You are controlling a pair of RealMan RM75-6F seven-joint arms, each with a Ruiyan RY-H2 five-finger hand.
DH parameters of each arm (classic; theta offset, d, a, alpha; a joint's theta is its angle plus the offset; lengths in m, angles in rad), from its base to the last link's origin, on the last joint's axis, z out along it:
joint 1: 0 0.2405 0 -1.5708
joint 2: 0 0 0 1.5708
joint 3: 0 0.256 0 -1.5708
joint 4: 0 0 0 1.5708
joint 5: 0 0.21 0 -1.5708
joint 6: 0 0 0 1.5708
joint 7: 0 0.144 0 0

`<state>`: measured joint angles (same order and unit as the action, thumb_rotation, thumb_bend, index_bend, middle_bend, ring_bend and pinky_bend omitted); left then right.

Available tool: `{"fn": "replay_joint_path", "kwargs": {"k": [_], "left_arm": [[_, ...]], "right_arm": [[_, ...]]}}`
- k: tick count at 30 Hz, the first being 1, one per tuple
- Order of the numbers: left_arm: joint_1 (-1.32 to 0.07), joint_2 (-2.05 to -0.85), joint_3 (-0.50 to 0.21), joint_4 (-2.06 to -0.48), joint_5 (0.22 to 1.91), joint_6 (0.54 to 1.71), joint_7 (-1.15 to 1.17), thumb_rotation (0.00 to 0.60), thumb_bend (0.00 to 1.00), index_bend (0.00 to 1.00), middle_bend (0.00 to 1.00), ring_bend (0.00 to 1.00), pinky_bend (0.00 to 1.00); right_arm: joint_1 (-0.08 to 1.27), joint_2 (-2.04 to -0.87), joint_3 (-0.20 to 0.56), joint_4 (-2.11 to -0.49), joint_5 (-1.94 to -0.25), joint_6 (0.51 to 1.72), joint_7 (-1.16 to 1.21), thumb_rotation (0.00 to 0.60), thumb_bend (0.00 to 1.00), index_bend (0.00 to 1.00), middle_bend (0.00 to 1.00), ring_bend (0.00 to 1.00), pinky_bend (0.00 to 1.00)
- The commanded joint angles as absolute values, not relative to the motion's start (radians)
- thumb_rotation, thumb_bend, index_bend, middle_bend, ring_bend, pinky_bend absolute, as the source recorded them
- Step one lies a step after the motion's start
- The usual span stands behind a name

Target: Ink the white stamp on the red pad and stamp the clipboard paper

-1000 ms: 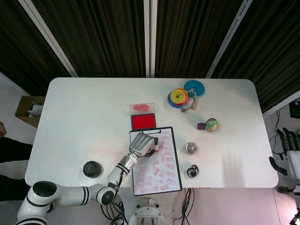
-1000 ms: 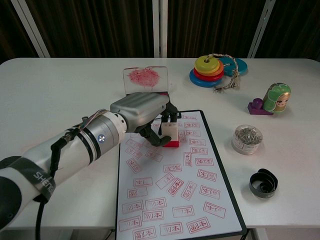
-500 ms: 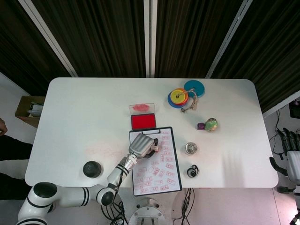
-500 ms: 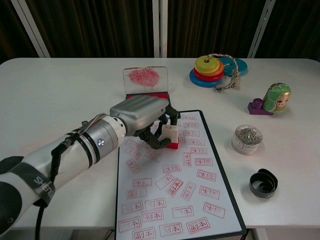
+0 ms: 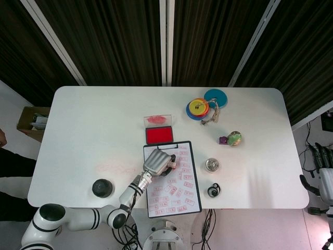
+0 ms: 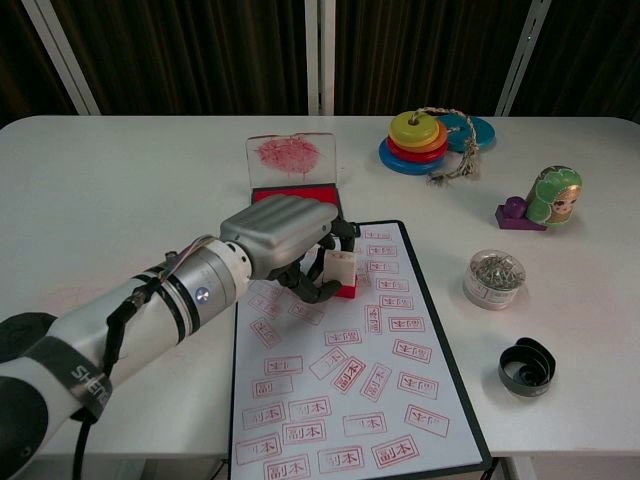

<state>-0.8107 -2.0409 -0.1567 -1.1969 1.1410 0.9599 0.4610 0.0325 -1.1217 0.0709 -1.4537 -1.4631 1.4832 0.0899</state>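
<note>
Head view: The left arm enters from the lower left corner and runs up and to the right across the near table (image 5: 78,135) edge. The left hand (image 5: 157,162) sits over the top left part of the clipboard (image 5: 193,200), back of the hand up, fingers curled toward the right. The stamp (image 5: 170,163) shows only as a pale block at the fingertips; its axis cannot be read from here. The red pad (image 5: 158,135) lies just beyond the clipboard's top edge, its clear lid (image 5: 157,119) standing open behind it. The right hand (image 5: 323,172) hangs off the table at the far right edge of the frame, well apart from the work; its fingers point up and look apart, but whether it holds anything cannot be told.

Chest view: The left hand (image 6: 285,238) has its fingers closed around the stamp (image 6: 340,271), knuckles up, fingertips wrapped under and to the side. The stamp is a white block with a red base. Its long axis stands nearly upright, tilted slightly, red face down. The base sits at the paper (image 6: 345,385) near the clipboard's upper middle; contact or a small gap cannot be told. The paper carries many red rectangular imprints at varied angles. The red pad (image 6: 295,193) lies directly beyond the hand, partly hidden by it.
</note>
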Motion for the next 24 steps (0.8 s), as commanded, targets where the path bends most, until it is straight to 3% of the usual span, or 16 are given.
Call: {"fn": "replay_joint_path", "kwargs": {"k": [1,11,24], "left_arm": [[-0.808,-2.043,-0.156,-1.192,1.146,0.959,0.458,0.6,0.41,0.69,0.69,1.0,1.0],[-0.806,-2.03,-0.177,-1.216,1.153,0.96,0.452,0.6,0.42,0.69,0.69,1.0,1.0],[-0.782,-1.829,-0.268,-1.538,1.069,1.01,0.496,0.6,0.42,0.69,0.69,1.0,1.0]], "right_arm": [[0.033,-1.122,0.07,-1.453,-1.464,1.483,0.091,0.6,0.22,0.0,0.0,0.0,0.0],[0.031,-1.122,0.073,-1.452,-1.468,1.492,0.098,0.6,0.22,0.0,0.0,0.0,0.0],[0.033,-1.122,0.071,-1.458,-1.483,1.497,0.108,0.6,0.22,0.0,0.0,0.0,0.0]]}}
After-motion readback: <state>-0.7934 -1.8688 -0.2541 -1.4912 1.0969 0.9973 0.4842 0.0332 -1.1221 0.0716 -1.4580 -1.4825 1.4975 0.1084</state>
